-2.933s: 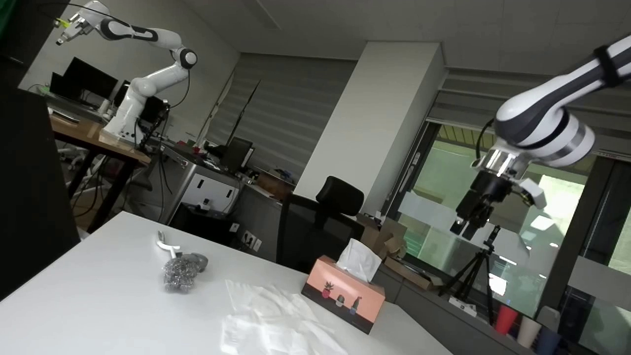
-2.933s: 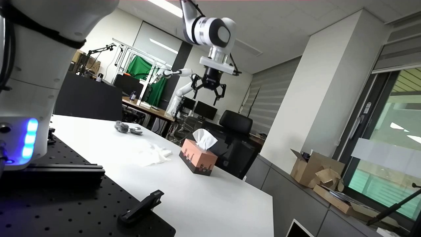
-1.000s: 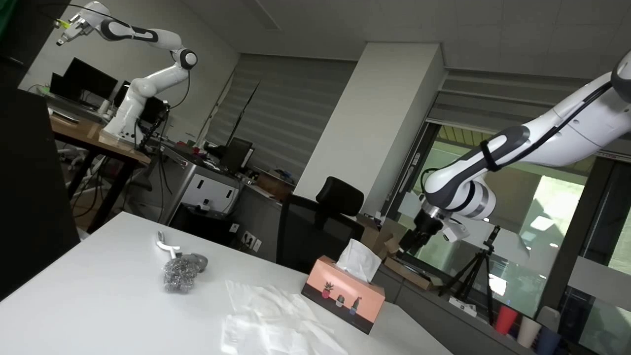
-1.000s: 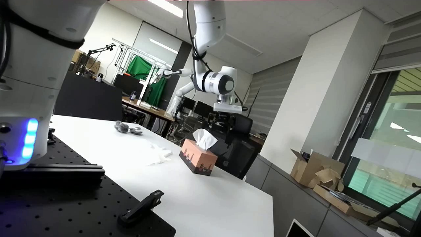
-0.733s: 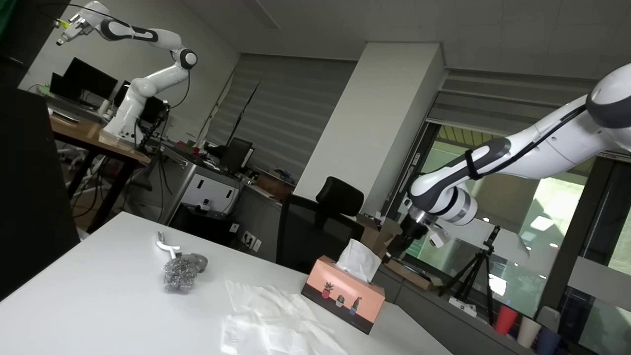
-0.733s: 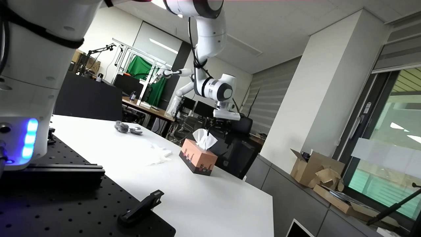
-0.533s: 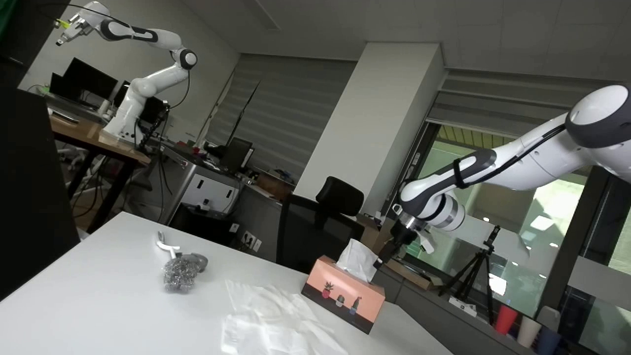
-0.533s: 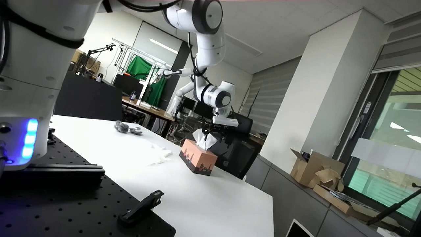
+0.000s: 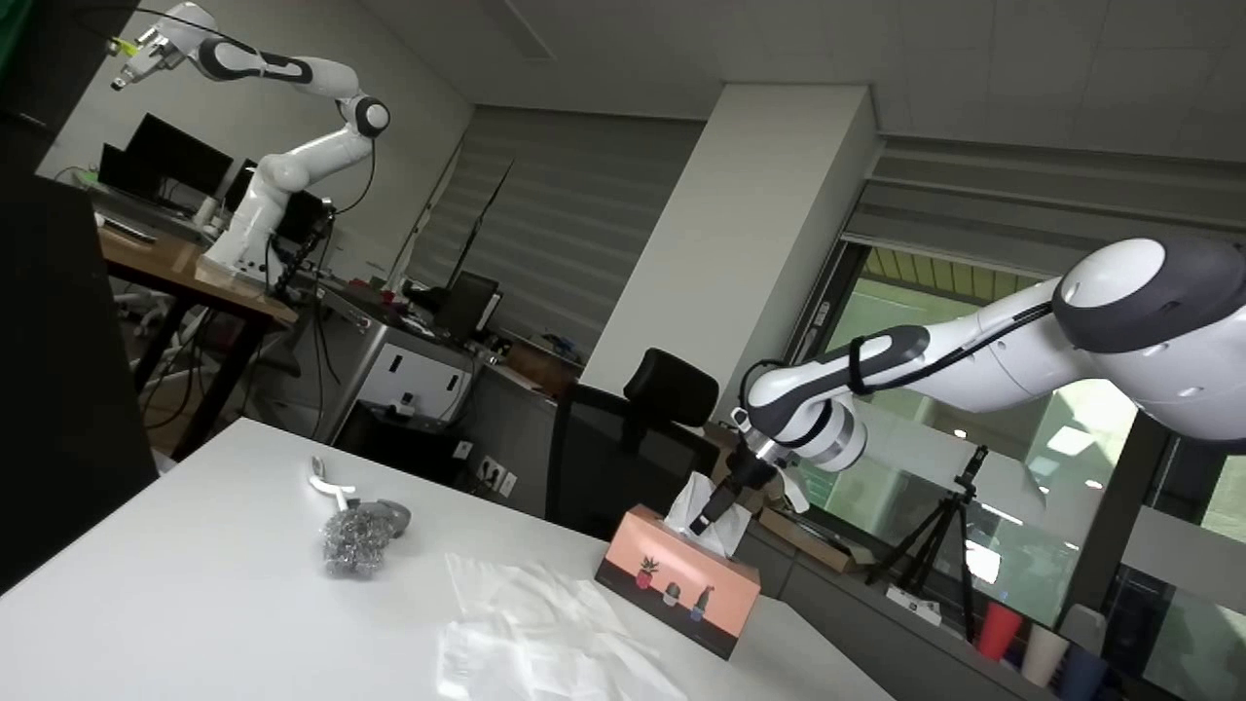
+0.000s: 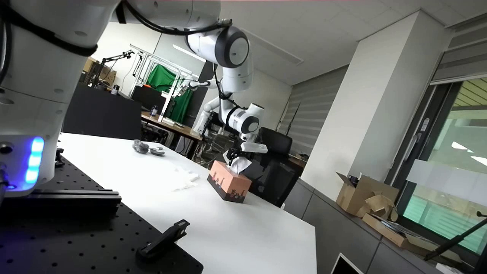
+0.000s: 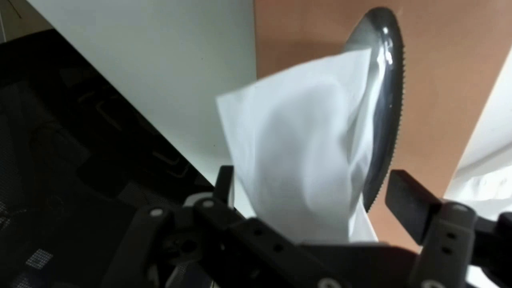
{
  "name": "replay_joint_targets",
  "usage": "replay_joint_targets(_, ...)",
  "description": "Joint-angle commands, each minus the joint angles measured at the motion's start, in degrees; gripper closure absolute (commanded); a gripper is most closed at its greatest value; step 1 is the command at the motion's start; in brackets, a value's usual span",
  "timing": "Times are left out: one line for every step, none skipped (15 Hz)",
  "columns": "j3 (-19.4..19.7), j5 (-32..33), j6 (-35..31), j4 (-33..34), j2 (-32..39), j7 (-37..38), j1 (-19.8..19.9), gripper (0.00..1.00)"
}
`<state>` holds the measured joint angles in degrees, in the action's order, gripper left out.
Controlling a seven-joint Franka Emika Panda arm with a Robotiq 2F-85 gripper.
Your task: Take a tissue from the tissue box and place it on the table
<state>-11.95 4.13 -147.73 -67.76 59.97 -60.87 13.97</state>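
The tissue box (image 9: 681,574) is peach and dark with cactus pictures, standing near the table's far edge; it also shows in an exterior view (image 10: 228,182). A white tissue (image 9: 686,498) stands up out of its slot. In the wrist view the tissue (image 11: 304,132) rises between my two fingers, and the box top (image 11: 436,80) with its dark oval slot lies beneath. My gripper (image 11: 315,186) is open, a finger on each side of the tissue, neither closed on it. In an exterior view my gripper (image 9: 699,526) is right at the tissue, just above the box.
Loose white tissues (image 9: 545,623) lie flat on the white table (image 9: 195,604) beside the box. A grey scrubber with a handle (image 9: 355,535) lies further along. A black chair (image 9: 623,458) stands behind the table edge. A black stapler-like object (image 10: 163,241) lies near the base.
My gripper has come down and across to the tissue box, from high above the table to around the standing tissue. The box and loose tissues have not moved.
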Motion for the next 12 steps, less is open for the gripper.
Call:
replay_joint_targets(1.34,-0.17,1.07,5.61,2.10,-1.28,-2.18,0.32)
replay_joint_targets(1.87,0.04,1.38,6.16,2.09,-1.04,-2.74,0.41)
replay_joint_targets(3.14,0.65,1.55,6.71,2.03,-0.03,-3.78,0.47)
replay_joint_targets(4.30,1.14,1.45,7.16,2.06,0.92,-4.67,0.55)
replay_joint_targets(5.22,1.51,1.77,7.62,2.08,1.28,-5.35,0.62)
replay_joint_targets(6.47,1.85,2.36,8.06,2.04,2.24,-6.27,0.68)
replay_joint_targets(7.94,2.33,2.82,8.46,2.01,3.36,-7.25,0.76)
replay_joint_targets(8.87,2.65,3.72,8.85,1.97,3.97,-7.91,0.81)
replay_joint_targets(9.96,3.14,4.65,9.32,1.88,4.81,-8.67,0.88)
replay_joint_targets(10.78,3.72,5.69,9.82,1.80,5.68,-9.28,0.95)
replay_joint_targets(11.17,3.90,7.24,10.33,1.53,6.17,-9.71,0.99)
replay_joint_targets(11.36,4.06,8.94,10.86,1.29,6.44,-10.01,1.00)
